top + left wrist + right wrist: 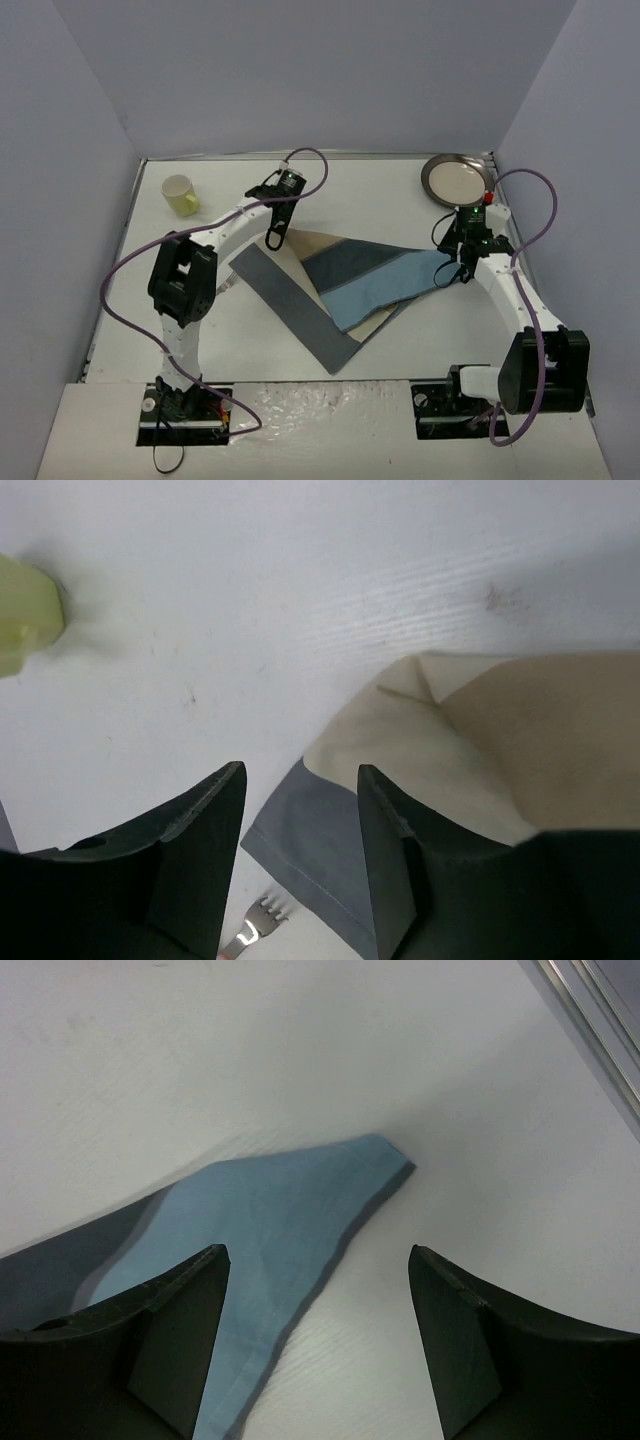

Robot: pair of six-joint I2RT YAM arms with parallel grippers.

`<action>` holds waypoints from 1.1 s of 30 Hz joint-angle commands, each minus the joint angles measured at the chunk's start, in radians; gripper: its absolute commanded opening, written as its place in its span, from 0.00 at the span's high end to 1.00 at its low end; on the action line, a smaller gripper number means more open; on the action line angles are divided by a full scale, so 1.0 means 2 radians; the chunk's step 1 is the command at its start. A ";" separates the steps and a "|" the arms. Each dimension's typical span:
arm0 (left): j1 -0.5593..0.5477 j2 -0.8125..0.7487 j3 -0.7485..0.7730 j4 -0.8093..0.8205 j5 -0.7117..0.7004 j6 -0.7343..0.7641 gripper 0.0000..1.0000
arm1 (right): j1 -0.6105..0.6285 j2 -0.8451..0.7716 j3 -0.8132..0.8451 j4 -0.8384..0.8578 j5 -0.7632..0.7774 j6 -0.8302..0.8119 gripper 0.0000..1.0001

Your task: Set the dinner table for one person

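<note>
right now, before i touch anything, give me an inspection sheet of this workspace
surface: white dinner table, faint smudges
job's things: striped placemat rumpled, folded over mid-table; yellow-green cup far left; plate far right; fork by the placemat's grey edge
clutter: nothing seen
grippers: left gripper open over the beige corner; right gripper open over the light blue corner
cables: purple cables loop off both arms
surroundings: plain lavender-grey panels

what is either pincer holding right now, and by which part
Nothing is held: the left pincer and right pincer both stand open over corners of the placemat.
</note>
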 commanded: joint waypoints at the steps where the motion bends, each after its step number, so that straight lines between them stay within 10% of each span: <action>1: 0.002 -0.067 0.057 0.023 0.008 0.009 0.29 | 0.080 -0.012 0.051 0.041 0.021 -0.049 0.23; 4: 0.001 -0.123 0.050 0.008 0.005 -0.024 0.13 | 0.138 -0.006 0.059 0.065 -0.040 -0.096 0.21; 18: -0.005 -0.362 -0.304 0.044 0.064 -0.291 0.12 | 0.363 0.060 0.027 0.113 -0.183 -0.195 0.29; 33: -0.030 -0.255 -0.345 0.141 0.080 -0.317 0.22 | 0.448 0.167 -0.005 0.166 -0.162 -0.135 0.45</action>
